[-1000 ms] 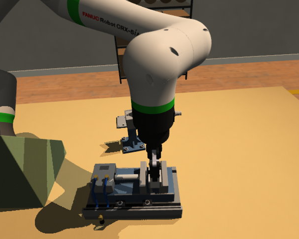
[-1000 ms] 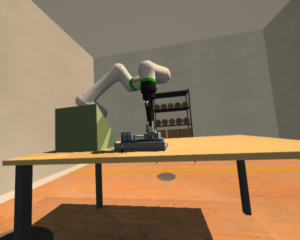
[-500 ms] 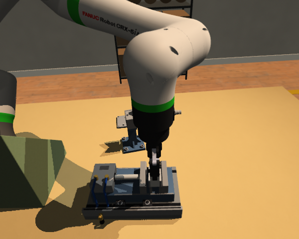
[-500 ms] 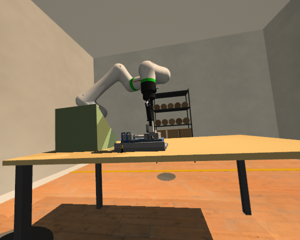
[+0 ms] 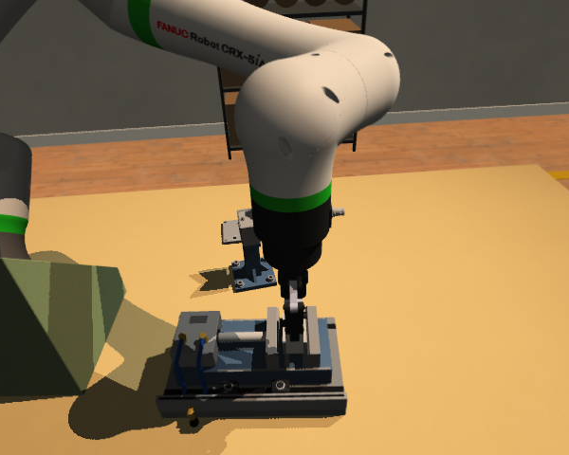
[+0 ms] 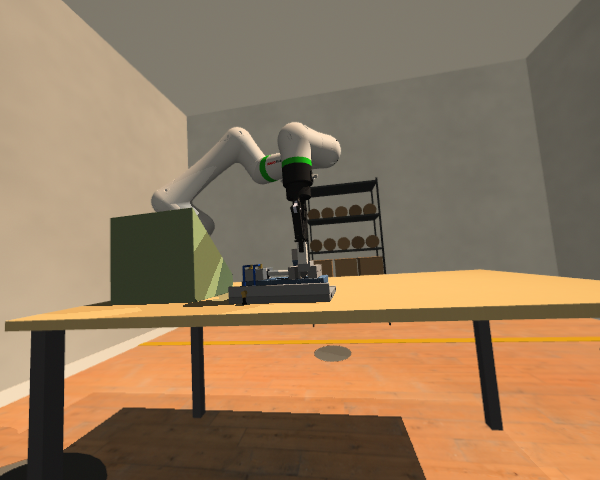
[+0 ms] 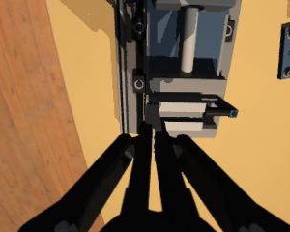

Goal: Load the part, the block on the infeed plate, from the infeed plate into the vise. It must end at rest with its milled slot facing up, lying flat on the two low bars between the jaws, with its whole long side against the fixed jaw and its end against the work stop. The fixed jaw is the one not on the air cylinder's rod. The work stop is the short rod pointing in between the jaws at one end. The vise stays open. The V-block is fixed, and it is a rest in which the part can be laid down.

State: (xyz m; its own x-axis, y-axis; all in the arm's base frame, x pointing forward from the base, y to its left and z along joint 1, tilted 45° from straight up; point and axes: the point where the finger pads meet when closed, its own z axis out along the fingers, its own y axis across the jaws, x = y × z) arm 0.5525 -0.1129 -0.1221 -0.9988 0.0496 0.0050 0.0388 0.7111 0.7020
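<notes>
While the part [image 7: 184,110] is lying between the vise [image 5: 255,376] jaws, at 12 o'clock of the fully pinched, empty gripper [image 7: 152,130], it is looking rigid, heavy, slick: clamp its long flanks.

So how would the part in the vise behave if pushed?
The part looks like a rigid, flat-sided block, so it would probably slide, not roll or flex. It sits low inside the vise, between two upright walls, so tipping seems unlikely.
</notes>
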